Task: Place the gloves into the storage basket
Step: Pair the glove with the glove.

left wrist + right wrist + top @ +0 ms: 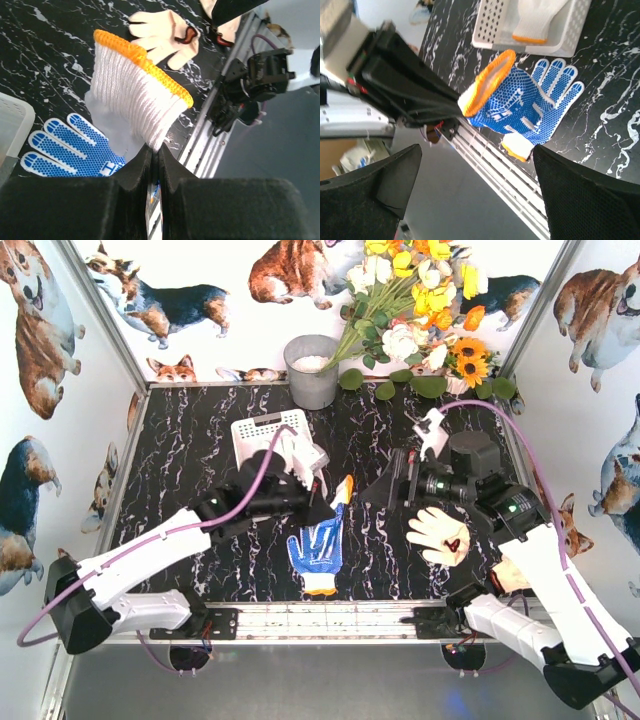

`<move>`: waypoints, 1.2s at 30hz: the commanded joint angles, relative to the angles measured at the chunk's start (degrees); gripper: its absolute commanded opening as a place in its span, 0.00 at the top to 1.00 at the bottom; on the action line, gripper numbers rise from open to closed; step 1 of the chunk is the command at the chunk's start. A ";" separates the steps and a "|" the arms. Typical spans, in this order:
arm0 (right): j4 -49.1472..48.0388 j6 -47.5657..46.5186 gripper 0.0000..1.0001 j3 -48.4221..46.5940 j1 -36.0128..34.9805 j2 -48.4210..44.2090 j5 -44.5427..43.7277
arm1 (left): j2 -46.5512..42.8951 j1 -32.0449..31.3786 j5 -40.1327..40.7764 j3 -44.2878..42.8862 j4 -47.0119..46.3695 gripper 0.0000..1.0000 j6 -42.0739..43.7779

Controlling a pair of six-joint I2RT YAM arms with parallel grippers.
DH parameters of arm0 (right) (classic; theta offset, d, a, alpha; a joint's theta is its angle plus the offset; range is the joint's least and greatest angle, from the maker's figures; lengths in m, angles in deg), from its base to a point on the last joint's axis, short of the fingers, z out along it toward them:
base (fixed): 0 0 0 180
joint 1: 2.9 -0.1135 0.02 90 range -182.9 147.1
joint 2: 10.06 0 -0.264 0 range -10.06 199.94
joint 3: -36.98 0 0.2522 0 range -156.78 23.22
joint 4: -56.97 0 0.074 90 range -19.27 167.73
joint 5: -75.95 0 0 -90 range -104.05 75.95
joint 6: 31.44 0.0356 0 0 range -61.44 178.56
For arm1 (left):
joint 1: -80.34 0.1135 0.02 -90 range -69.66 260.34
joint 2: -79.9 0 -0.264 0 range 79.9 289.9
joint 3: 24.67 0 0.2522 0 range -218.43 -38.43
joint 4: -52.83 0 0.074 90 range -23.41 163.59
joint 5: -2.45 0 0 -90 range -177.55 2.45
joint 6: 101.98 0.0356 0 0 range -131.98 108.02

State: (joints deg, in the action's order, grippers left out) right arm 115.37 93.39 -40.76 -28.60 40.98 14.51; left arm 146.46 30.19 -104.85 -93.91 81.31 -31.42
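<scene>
held glove: a white knit glove with an orange cuff, up over the middle of the tabletop. its cuff end stands out past the tip of the left tool and hangs above the blue-dotted glove. cannot tell if the two gloves touch.
left tool: the left tool has its fingers pressed together, clamped on the white knit of that glove.
right tool: the right tool is just right of the tabletop's middle, near the held cuff. its fingers are spread wide apart and grip nothing.
blue-dotted glove: the blue-dotted glove lies flat by the middle of the near edge, fingers toward the far edge.
beige glove: the beige glove, red-trimmed, lies flat toward the near right corner.
storage basket: the storage basket sits left of the middle toward the far edge, with a second white glove lying in it.
</scene>
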 commanded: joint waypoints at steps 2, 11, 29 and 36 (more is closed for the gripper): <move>-5.24 -14.25 0.05 1.18 -5.79 -0.21 1.58 | -2.44 3.80 -16.58 -2.81 2.21 1.00 0.92; -16.58 -27.59 0.05 9.51 -11.29 -2.15 -2.23 | -2.06 4.67 -27.88 -5.99 8.32 1.00 2.21; -25.52 -33.56 0.12 9.88 -12.45 -3.21 14.59 | -1.76 4.71 -31.47 -9.06 15.90 1.00 4.58; -25.94 -31.93 0.16 9.95 -12.45 -1.65 18.44 | -1.57 4.71 -31.64 -9.17 16.25 1.00 4.53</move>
State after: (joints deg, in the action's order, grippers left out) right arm 93.10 61.02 -29.40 -40.79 38.80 29.11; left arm 145.35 34.48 -135.15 -101.19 96.98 -27.55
